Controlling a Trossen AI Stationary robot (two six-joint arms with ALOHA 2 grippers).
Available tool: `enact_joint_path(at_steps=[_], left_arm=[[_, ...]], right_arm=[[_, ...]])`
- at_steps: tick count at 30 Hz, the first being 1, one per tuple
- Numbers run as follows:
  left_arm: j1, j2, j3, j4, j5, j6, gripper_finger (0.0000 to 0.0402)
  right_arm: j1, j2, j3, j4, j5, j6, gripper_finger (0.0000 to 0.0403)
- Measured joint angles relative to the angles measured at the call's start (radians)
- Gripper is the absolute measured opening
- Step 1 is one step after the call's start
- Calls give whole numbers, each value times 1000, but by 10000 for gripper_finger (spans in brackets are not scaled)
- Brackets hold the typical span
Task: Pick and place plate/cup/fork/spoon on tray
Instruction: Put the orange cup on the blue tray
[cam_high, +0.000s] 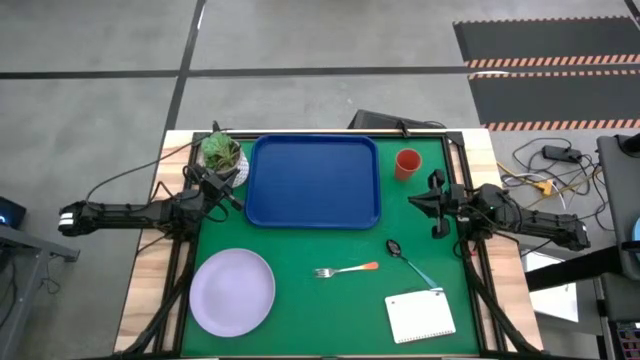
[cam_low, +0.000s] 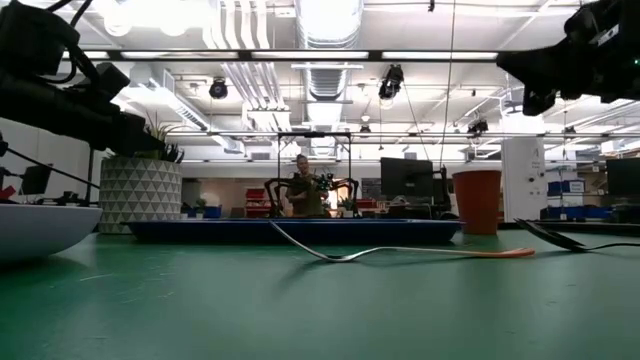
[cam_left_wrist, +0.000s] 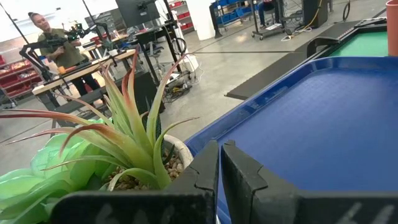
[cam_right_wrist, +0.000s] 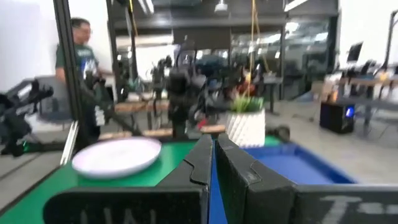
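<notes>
The blue tray (cam_high: 312, 182) lies at the table's far middle, with nothing on it. The orange-red cup (cam_high: 407, 163) stands upright on the green mat to its right. The lavender plate (cam_high: 232, 291) lies flat at the near left. The orange-handled fork (cam_high: 347, 270) and the blue-handled spoon (cam_high: 410, 262) lie on the mat near the middle. My left gripper (cam_high: 236, 199) hangs shut beside the tray's left rim, its fingers (cam_left_wrist: 221, 163) closed on nothing. My right gripper (cam_high: 412, 203) hangs shut to the right of the tray, below the cup, with nothing held (cam_right_wrist: 212, 155).
A white pot with a green plant (cam_high: 222, 155) stands at the far left, close to my left gripper. A white spiral notepad (cam_high: 420, 317) lies at the near right. A black frame rims the mat. People stand in the room beyond the table.
</notes>
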Motion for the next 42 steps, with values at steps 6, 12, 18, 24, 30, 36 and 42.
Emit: enact_joint_path(at_steps=[6, 12, 18, 24, 30, 36, 42], left_arm=[[0, 0, 0, 0, 0, 0, 0], [0, 0, 0, 0, 0, 0, 0], [0, 0, 0, 8, 2, -24, 0], [-2, 0, 0, 120, 133, -456, 0], [-2, 0, 0, 231, 152, -665, 0], [0, 0, 4, 317, 114, -681, 0], [0, 4, 5, 313, 110, -682, 0]], right_arm=[[0, 0, 0, 75, 2, 57, 9], [0, 0, 0, 83, 2, 65, 9], [0, 0, 0, 83, 4, 83, 9], [0, 3, 0, 82, 135, 135, 9], [0, 43, 0, 91, 232, 174, 9], [0, 92, 0, 125, 291, 173, 9], [0, 163, 15, 223, 318, 107, 9]])
